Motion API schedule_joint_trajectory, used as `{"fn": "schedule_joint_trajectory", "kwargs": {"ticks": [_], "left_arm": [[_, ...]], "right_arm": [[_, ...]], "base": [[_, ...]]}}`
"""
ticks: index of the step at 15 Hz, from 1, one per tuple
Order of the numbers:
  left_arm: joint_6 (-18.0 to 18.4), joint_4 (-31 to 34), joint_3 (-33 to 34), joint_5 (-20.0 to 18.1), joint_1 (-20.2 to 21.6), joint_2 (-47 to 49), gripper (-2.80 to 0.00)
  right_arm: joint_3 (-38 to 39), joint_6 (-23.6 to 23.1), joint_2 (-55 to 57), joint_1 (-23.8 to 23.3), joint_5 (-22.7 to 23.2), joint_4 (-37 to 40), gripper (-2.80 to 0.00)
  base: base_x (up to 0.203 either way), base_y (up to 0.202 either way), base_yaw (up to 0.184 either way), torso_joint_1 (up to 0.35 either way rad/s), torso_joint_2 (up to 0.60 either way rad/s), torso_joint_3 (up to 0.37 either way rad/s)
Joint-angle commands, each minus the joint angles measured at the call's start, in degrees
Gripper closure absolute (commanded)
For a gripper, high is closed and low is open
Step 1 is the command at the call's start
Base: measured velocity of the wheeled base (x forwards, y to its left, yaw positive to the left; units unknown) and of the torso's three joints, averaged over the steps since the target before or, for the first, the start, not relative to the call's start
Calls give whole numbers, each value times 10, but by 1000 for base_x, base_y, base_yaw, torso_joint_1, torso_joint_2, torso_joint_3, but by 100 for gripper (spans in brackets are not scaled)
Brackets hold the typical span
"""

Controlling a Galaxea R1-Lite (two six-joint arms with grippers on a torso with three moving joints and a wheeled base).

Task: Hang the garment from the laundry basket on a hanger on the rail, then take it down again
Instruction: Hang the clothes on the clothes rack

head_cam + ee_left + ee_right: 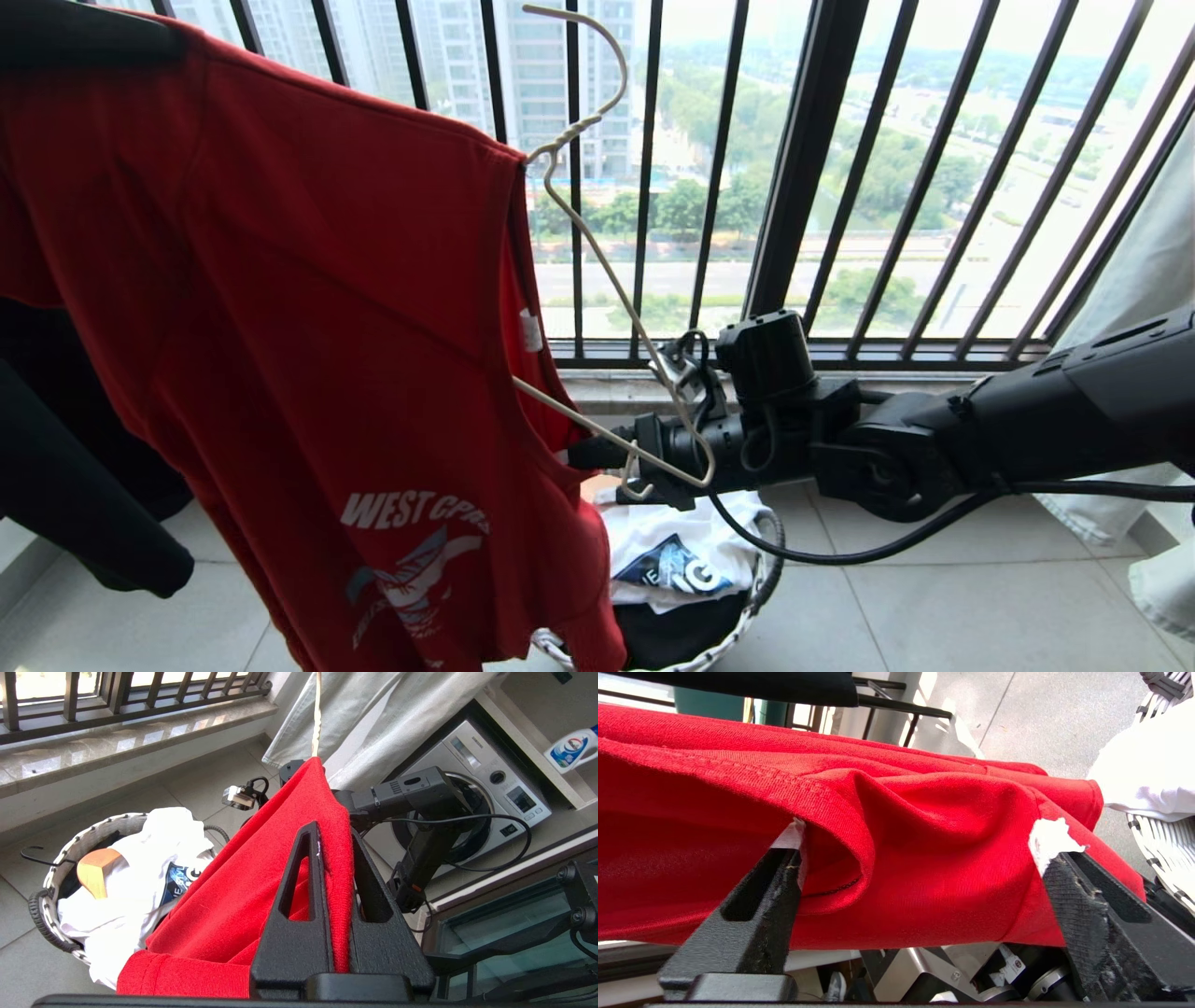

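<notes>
Setting: tiled balcony floor, black window bars (803, 168) at 12 o'clock.
Head view: red garment (308, 327) draped at 9 o'clock, off-white hanger (597, 252) partly inside its neck; laundry basket (747, 607) at 6 o'clock; right gripper (597, 453) reaching in from 3 o'clock.
Left wrist view: left gripper (334, 835) clamped tight on garment fold.
Right wrist view: right gripper (920, 844) spread wide, fingers (761, 896) against cloth, gripping nothing.

A red T-shirt (317, 355) fills the left of the frame, partly on a thin hanger (607, 271) whose hook points to the top centre. The right arm (980, 429) reaches in from the right, its gripper (597, 453) at the shirt's edge. A basket (691, 597) sits bottom centre before window bars (803, 168).
</notes>
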Motion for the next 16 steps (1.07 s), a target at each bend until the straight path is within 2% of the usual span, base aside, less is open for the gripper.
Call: {"fn": "schedule_joint_trajectory", "kwargs": {"ticks": [1,3,7,11,16], "left_arm": [[-1,3,0,-4,0,0,0],[0,3,0,-4,0,0,0],[0,-1,-1,-3,4,0,0],[-1,-22,1,-3,30,3,0],[-1,-38,1,-3,31,5,0]], "right_arm": [[0,2,4,0,-4,-2,0],[0,0,3,0,-27,-3,0],[0,0,3,-7,-29,1,0],[-1,0,4,-22,-29,28,0],[1,-2,3,-17,-28,52,0]], "base": [[0,0,0,0,0,0],[0,0,0,0,0,0],[0,0,0,0,0,0],[0,0,0,0,0,0],[0,0,0,0,0,0]]}}
